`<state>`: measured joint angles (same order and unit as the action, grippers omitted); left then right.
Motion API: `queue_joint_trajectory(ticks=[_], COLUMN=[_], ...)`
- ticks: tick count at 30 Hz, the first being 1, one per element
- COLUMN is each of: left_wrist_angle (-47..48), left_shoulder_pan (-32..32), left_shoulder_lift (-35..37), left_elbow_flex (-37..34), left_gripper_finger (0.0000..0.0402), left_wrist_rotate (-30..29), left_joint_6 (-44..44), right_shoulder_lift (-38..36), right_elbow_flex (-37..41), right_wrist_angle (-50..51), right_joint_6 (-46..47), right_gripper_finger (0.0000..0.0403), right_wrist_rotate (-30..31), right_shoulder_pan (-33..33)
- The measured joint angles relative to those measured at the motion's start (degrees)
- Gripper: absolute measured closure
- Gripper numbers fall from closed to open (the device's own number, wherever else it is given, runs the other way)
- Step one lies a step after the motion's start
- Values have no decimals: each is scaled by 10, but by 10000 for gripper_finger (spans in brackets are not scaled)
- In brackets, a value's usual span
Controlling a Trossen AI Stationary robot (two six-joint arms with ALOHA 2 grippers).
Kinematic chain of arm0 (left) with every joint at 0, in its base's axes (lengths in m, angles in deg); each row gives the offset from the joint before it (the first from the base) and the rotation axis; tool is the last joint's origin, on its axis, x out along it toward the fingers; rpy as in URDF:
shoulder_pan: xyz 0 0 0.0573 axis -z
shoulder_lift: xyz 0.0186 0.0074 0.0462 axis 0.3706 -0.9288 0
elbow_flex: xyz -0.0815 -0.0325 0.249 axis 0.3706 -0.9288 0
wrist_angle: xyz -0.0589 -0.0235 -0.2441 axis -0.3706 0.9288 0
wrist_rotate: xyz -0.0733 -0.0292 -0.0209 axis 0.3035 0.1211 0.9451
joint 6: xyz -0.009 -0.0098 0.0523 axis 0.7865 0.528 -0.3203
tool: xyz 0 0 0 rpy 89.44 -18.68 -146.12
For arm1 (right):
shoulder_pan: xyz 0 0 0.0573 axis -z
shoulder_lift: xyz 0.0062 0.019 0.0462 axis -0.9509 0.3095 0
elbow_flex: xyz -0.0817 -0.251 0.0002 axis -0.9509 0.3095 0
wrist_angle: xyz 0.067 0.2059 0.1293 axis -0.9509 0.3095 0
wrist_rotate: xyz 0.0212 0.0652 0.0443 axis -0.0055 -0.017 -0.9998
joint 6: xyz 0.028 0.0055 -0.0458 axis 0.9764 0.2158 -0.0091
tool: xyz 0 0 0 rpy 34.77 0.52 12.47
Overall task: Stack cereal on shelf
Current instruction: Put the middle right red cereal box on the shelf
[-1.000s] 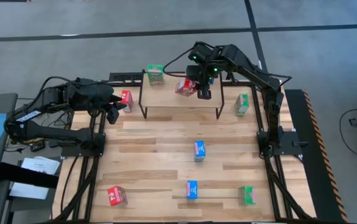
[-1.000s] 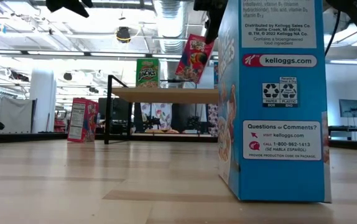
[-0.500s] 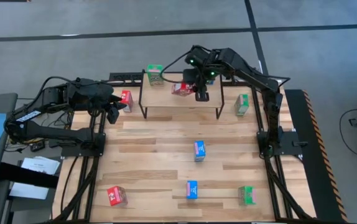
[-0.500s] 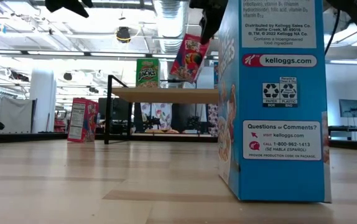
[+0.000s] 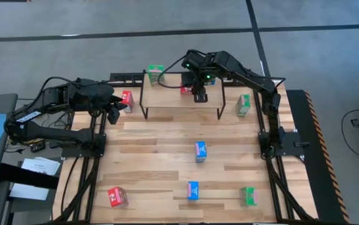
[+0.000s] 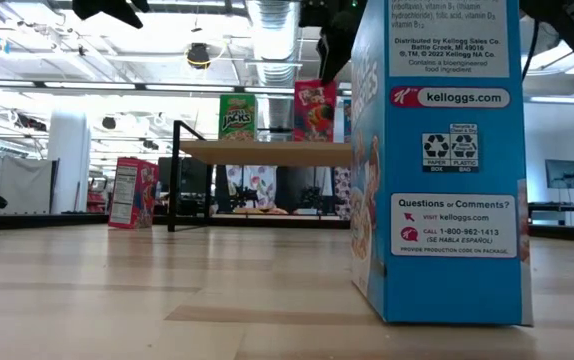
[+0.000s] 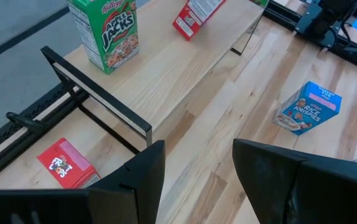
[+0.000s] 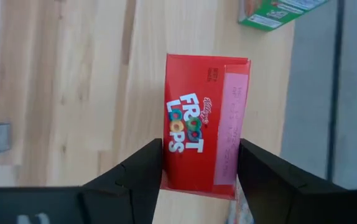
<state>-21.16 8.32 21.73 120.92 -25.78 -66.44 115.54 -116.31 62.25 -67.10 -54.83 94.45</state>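
Risk first: right gripper point(image 8: 197, 177) has the red Froot Loops box point(image 8: 205, 123) between its fingers point(image 8: 132, 177) over the shelf point(image 5: 167, 100). Fingers sit just outside the box's two side faces. Can't tell whether the pads are touching the cardboard or already clear of it.

- If a pad is dragging on one side when the arm lifts, I'd expect the box to tip or twist. It's a narrow upright carton, easy to topple.
- The box stands between the fingers around the middle of the shelf's depth, so a small nudge outward past the fingertips shouldn't put it off the back.
- The green Apple Jacks box point(image 5: 156, 75) stands well off to one side of the fingers, so a clash there looks unlikely.

Left gripper point(image 7: 194, 168) is idle, parked off the shelf's end, fingers partly apart, holding nothing. A second red box point(image 7: 66, 163) lies on the table beyond its fingertips.

View differences: the low view shows the red box standing upright, base on the shelf top, which the overhead can't confirm since the arm covers it. The right wrist view alone shows finger-to-box spacing. The left wrist view shows a blue Rice Krispies box point(image 7: 308, 109) on the table.
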Motion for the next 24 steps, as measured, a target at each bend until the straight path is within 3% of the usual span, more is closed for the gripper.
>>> queue_joint_trajectory(ticks=[24], left_wrist_angle=[1], left_shoulder_pan=[0], left_shoulder_lift=[0], left_elbow_flex=[0], left_gripper_finger=[226], left_wrist_rotate=[0], left_joint_6=[-6], right_shoulder_lift=[0], right_elbow_flex=[-1], right_wrist_angle=[-7], right_joint_6=[-10], right_gripper_finger=[179], right_wrist_rotate=[15], right_shoulder_pan=[5])
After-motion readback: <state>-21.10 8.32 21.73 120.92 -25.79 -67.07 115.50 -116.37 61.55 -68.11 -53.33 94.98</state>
